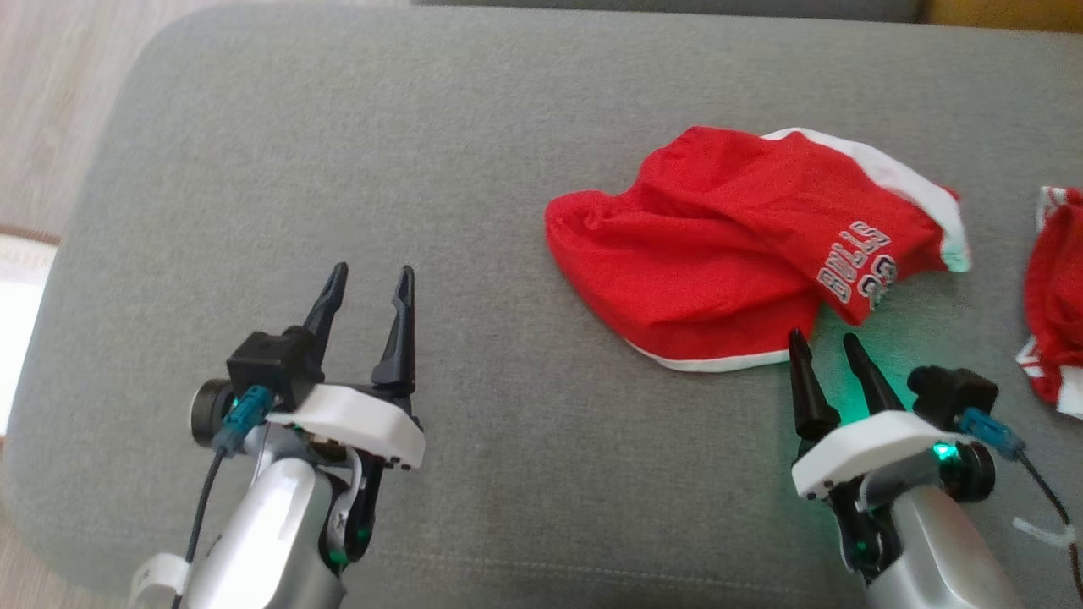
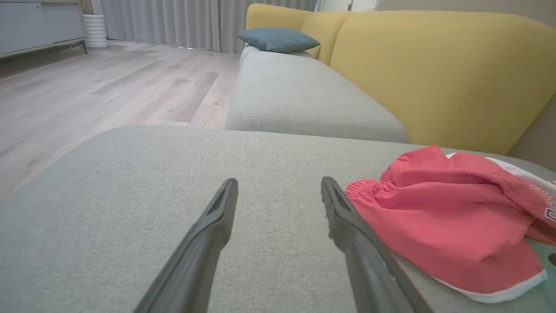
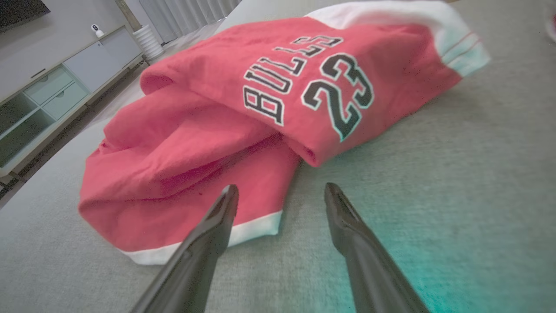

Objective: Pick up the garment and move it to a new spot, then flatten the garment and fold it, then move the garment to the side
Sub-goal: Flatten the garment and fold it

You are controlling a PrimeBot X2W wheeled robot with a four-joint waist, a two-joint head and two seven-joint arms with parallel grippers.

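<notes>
Just short of the garment's (image 1: pixel 728 254) near hem (image 1: pixel 719 362), the right gripper's (image 1: pixel 822 338) jaws stand wide and empty; the left gripper's (image 1: pixel 373 271) too. The right should probably bite deep into the bunched layers.

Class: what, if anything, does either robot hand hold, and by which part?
Nothing: left hand and right hand are open; the crumpled red-and-white fabric shorts lie ungripped.
</notes>
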